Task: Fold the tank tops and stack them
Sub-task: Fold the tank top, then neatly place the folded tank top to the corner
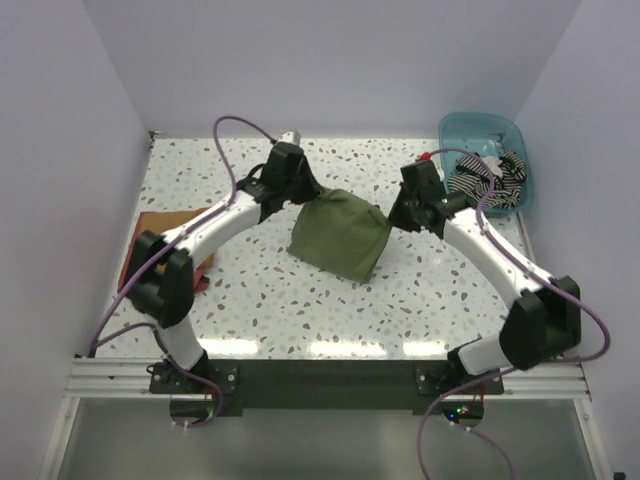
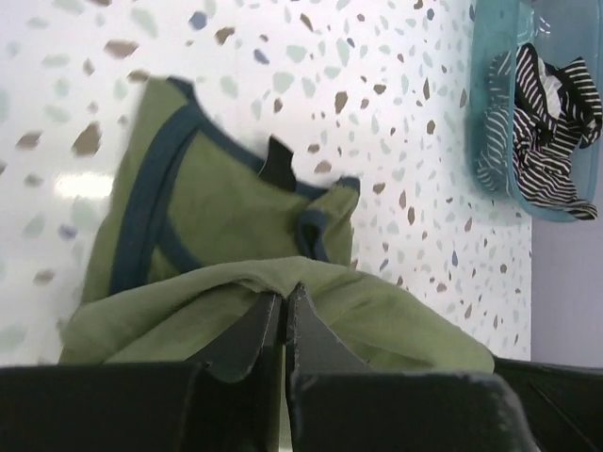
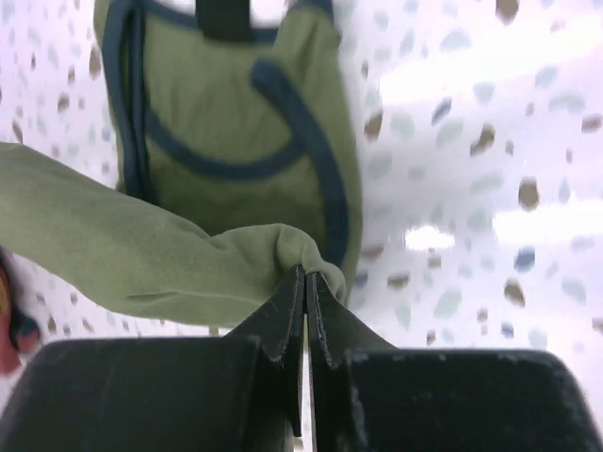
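both the left gripper (image 2: 285,297) and right gripper (image 3: 306,278) clamp the green tank top (image 1: 338,235), half folded over the worktop (image 1: 300,310); the striped tank top (image 1: 492,176) sits in the bin (image 1: 478,119), unfolded; stacking remains.

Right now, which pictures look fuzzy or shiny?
Top external: sharp, with white light streaks on the table in front. Left wrist: speckles fuzzy at left, one bright patch. Right wrist: table blurry with glare, green tank top a bit soft.
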You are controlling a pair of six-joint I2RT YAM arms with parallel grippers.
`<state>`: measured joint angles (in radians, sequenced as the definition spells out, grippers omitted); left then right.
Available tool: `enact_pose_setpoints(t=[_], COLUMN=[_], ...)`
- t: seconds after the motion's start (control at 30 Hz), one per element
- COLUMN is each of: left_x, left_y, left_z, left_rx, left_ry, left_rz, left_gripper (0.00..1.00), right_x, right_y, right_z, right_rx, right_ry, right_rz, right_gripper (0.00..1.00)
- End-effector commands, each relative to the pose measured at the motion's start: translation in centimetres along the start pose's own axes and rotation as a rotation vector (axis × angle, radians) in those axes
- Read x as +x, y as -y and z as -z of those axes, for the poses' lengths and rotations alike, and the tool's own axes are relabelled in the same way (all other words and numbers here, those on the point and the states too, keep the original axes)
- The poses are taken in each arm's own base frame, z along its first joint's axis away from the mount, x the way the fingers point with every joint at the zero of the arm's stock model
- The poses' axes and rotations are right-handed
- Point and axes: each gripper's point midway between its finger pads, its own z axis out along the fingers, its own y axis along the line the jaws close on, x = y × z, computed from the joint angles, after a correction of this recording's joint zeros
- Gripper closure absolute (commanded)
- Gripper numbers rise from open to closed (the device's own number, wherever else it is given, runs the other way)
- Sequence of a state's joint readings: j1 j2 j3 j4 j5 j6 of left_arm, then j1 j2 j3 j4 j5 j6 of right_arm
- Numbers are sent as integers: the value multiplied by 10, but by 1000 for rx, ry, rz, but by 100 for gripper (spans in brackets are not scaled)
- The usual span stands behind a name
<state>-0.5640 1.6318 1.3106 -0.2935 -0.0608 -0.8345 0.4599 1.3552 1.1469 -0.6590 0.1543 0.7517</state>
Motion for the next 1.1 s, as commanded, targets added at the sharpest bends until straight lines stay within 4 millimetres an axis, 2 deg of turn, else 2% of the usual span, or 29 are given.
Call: enact_pose_setpoints(t=[0.0, 0.03, 0.07, 0.1, 0.13, 0.17, 0.2, 0.23, 0.27, 0.3, 0.33, 0.37, 0.4, 0.43, 0.5, 0.53, 0.57, 0.6, 0.63, 0.7, 0.73, 0.77, 0.83, 0.87, 0.9, 0.93, 0.97, 1.03, 1.07], left_x=[-51, -43, -54, -57, -61, -63, -66, -70, -74, -76, -80, -85, -86, -82, -76, -79, -56, -52, -46, -27, -28, -9, 1, 19, 26, 42, 44, 52, 65], left_y=[34, 21, 27, 26, 26, 16, 15, 10, 9, 8, 4, 1, -3, -22, -41, -38, -59, -62, -66, -80, -73, -86, -83, -95, -93, -103, -101, -98, -107], left_z=[-60, -95, -104, -115, -123, -133, -135, -133, -130, -124, -119, -103, -95, -89, -66, -46, -43, -35, -28, -8, 5, 6, 18, 19, 22, 27, 28, 34, 34], left_rx=[142, 135, 163, 187, 210, 202, 198, 176, 166, 160, 139, 122, 102, 14, -60, -54, -104, -104, -104, -117, -71, -90, -50, -66, -40, -48, -21, 21, 8], left_ry=[98, 67, 90, 97, 113, 110, 120, 125, 132, 141, 160, 178, 183, 179, 194, 211, 177, 182, 184, 177, 185, 153, 134, 99, 83, 56, 61, 46, 25], left_rz=[-67, -57, -48, -24, -5, 13, 15, 16, 15, 8, 7, 11, 24, 47, 105, 126, 149, 186, 204, 258, 271, 280, 294, 301, 312, 318, 320, 327, 330], left_gripper=[96, 87, 81, 65, 56, 50, 46, 45, 45, 44, 44, 44, 44, 45, 47, 47, 47, 50, 50, 49, 49, 49, 49, 49, 48, 48, 48, 47, 46], right_x=[-48, -62, -70, -77, -89, -101, -103, -104, -123, -126, -123, -125, -124, -123, -103, -87, -68, -55, -39, -13, -2, 13, 31, 47, 57, 63, 77, 96, 106], right_y=[-15, -12, -11, -11, -10, -15, -14, -11, -14, -8, -2, -1, -2, -17, -16, -30, -28, -31, -38, -30, -28, -15, -5, 5, 6, 5, 14, 14, 20], right_z=[-40, -54, -81, -92, -102, -108, -120, -125, -121, -120, -117, -114, -108, -93, -87, -78, -80, -79, -78, -82, -85, -91, -100, -105, -106, -108, -109, -108, -108], right_rx=[-75, -75, -46, -50, -56, -65, -57, -42, -11, 29, 68, 74, 70, 41, 74, 47, 50, 42, 35, 40, 48, 78, 90, 103, 95, 84, 100, 100, 110], right_ry=[25, 39, 17, 21, 42, 66, 66, 56, 94, 92, 71, 79, 86, 122, 127, 116, 83, 68, 62, 17, 2, -30, -66, -111, -128, -131, -158, -180, -198], right_rz=[34, 37, 32, 44, 31, 31, 47, 63, 78, 91, 105, 105, 112, 143, 204, 247, 269, 287, 320, 336, 347, 358, 363, 368, 372, 373, 383, 400, 405], right_gripper=[99, 88, 81, 62, 54, 46, 30, 24, 22, 21, 21, 22, 29, 30, 36, 39, 45, 54, 59, 69, 69, 71, 76, 79, 83, 83, 83, 85, 85])
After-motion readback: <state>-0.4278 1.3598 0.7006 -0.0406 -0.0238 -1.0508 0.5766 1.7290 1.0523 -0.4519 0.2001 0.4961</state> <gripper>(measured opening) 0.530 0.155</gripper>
